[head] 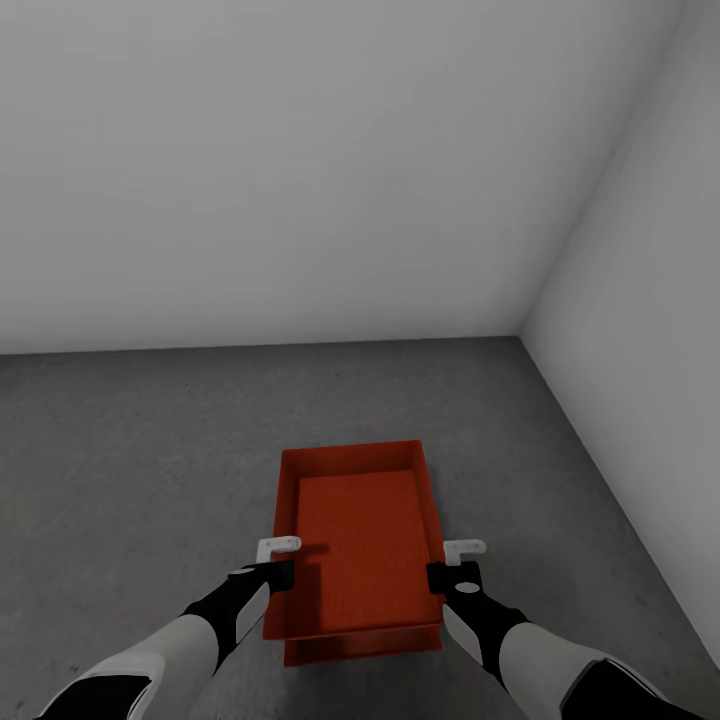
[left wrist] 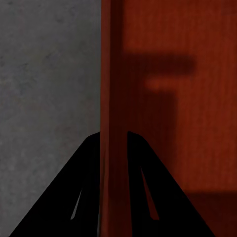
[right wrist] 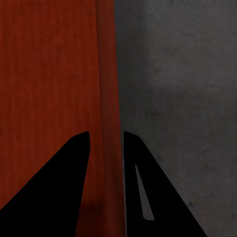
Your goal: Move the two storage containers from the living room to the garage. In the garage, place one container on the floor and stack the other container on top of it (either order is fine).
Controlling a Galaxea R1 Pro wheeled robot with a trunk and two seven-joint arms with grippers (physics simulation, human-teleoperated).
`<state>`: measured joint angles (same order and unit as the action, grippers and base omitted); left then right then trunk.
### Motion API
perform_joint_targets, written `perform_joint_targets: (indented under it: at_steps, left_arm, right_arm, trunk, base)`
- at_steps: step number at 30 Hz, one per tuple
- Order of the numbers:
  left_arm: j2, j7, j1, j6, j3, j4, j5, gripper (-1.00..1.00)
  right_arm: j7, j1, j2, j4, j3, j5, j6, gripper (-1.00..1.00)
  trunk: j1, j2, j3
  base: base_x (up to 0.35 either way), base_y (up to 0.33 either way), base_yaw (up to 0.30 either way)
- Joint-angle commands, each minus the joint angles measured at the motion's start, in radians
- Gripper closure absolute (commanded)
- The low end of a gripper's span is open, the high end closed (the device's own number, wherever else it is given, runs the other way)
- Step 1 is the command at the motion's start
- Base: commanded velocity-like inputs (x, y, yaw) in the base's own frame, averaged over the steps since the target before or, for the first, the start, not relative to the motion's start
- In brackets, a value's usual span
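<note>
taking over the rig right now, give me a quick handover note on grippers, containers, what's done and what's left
Left gripper: straddling the left long wall of the upper orange-red ribbed plastic storage container, one finger on each side.
Right gripper: straddling that bin's right long wall the same way.
Containers: the held bin is over a second identical orange-red container, whose near edge shows beneath it on the dark grey concrete floor, close to the white wall corner.
Done: both bins are in the garage, one on the floor.
Left: I cannot tell whether the upper bin is fully seated; check, then open both grippers and withdraw.
</note>
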<state>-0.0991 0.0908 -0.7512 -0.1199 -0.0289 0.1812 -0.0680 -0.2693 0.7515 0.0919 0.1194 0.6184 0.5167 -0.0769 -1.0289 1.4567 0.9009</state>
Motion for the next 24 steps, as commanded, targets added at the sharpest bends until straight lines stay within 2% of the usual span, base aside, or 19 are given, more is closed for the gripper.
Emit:
perform_joint_targets:
  at_steps: [1,24]
  left_arm:
    - [0.001,0.01,0.001,-0.006,0.05,-0.037,0.06,1.0]
    - [0.004,0.009,0.001,-0.004,0.05,-0.037,0.062,1.0]
  right_arm:
    - [-0.004,0.002,-0.009,0.002,-0.042,0.0,-0.004,1.0]
    - [-0.004,0.002,-0.009,0.002,-0.042,0.0,-0.004,1.0]
  trunk:
    - [0.0,0.0,0.001]
    - [0.0,0.0,0.001]
  base:
    - [0.0,0.0,0.0]
    - [0.0,0.0,0.0]
